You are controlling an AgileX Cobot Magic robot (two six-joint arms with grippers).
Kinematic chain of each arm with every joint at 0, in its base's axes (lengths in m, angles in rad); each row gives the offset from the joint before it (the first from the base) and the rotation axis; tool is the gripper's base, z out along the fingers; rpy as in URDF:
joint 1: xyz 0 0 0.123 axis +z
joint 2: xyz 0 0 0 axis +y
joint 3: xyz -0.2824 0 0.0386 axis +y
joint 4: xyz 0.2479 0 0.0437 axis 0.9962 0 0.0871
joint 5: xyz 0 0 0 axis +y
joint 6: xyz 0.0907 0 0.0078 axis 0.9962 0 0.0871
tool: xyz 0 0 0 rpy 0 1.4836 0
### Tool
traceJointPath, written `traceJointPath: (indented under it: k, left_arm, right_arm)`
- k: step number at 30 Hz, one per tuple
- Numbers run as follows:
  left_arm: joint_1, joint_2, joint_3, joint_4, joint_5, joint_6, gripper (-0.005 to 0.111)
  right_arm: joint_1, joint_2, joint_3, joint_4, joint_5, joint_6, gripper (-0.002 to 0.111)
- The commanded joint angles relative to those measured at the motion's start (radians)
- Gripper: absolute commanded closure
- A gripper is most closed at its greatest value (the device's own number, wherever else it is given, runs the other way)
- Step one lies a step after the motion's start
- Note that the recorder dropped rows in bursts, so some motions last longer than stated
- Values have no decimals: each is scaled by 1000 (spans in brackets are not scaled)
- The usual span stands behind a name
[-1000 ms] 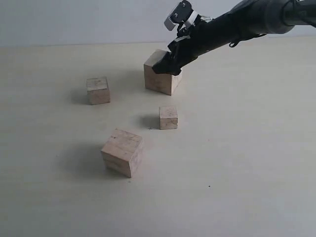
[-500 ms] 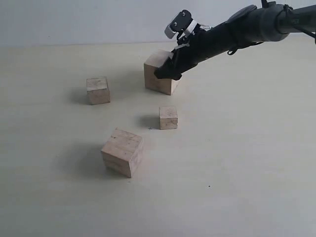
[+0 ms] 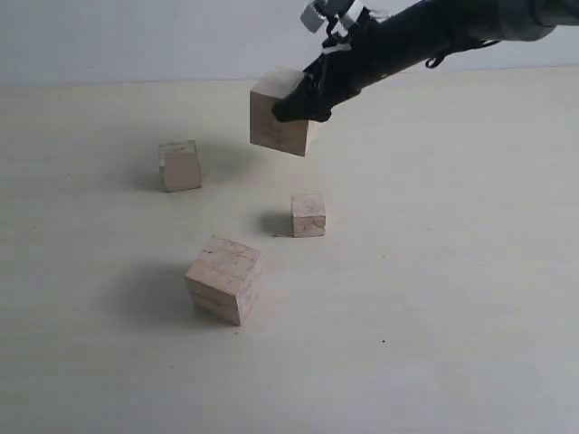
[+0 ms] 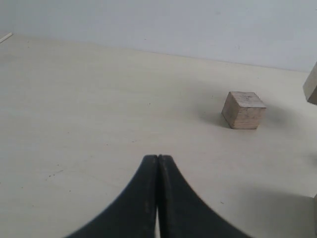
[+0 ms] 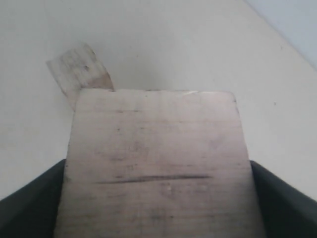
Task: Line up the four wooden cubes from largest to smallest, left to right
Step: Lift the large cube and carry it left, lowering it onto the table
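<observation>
Right gripper (image 3: pixel 301 101) clamps the largest cube (image 3: pixel 274 127) between its jaws (airborne).

A pale cream, matte, flat tabletop (image 3: pixel 452 298) fills nearly the whole exterior view, smooth and even in tone. A tiny dark speck (image 3: pixel 383 342) sits on it toward the near right corner. Along the surface's far edge rises a plain pale grey-blue wall (image 3: pixel 136 36), meeting the surface in a straight line.
</observation>
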Motion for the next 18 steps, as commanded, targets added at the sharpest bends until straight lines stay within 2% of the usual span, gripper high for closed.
traceJointPath:
  k: [1,18]
  left_arm:
    - [-6,-4,4,3,-8,0,107]
    - [-6,-4,4,3,-8,0,107]
  right_arm:
    - [13,-92,-5,26,94,-5,108]
    - [313,-89,-5,41,135,-285,108]
